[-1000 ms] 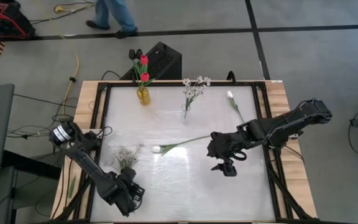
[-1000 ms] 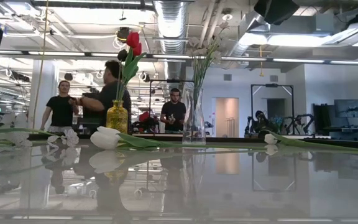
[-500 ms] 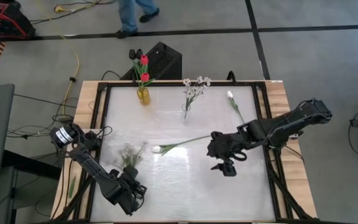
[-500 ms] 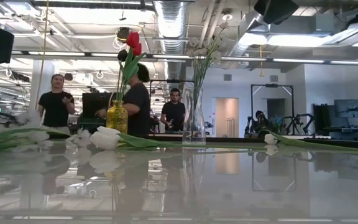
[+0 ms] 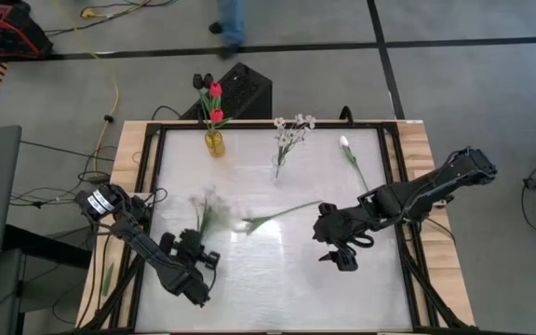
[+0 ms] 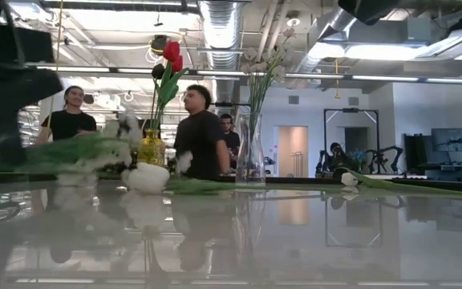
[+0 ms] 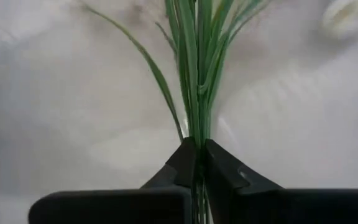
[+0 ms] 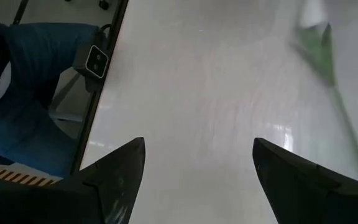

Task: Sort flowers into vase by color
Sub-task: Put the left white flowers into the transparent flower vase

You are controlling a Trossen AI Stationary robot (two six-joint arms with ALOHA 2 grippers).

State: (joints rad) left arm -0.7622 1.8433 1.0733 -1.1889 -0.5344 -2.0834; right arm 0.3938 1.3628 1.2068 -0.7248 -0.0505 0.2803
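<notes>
My left gripper (image 5: 200, 249) (image 7: 197, 155), at the table's near left, is shut on a leafy sprig of tiny white blossoms (image 5: 203, 212) (image 6: 87, 149). My right gripper (image 5: 341, 260) (image 8: 197, 163) hovers open at the middle right, touching nothing. A white tulip (image 5: 273, 216) lies flat on the table between the two grippers, its head (image 6: 147, 178) toward the left. A second white tulip (image 5: 350, 156) lies at the far right. A yellow vase (image 5: 214, 141) holds red and dark flowers (image 5: 213, 100). A clear vase (image 5: 278, 167) holds a white-blossom sprig (image 5: 293, 127). My left gripper pinches the sprig's bundled green stems (image 7: 197, 138) near their lower end between its two fingers (image 7: 180, 165). The fingers point toward the table's far edge, and the stems run on past the fingertips along them. The sprig is lifted off the table, about level.
Black frame rails edge the white tabletop (image 5: 277, 279); bare surface lies in the near middle. A black box (image 5: 242, 88) stands behind the yellow vase. People stand in the room beyond the far edge (image 6: 199, 132).
My left gripper has shut on the sprig's stems and moved up and toward the far edge, lifting the sprig off the table. The lying white tulip's head has shifted a little toward the right.
</notes>
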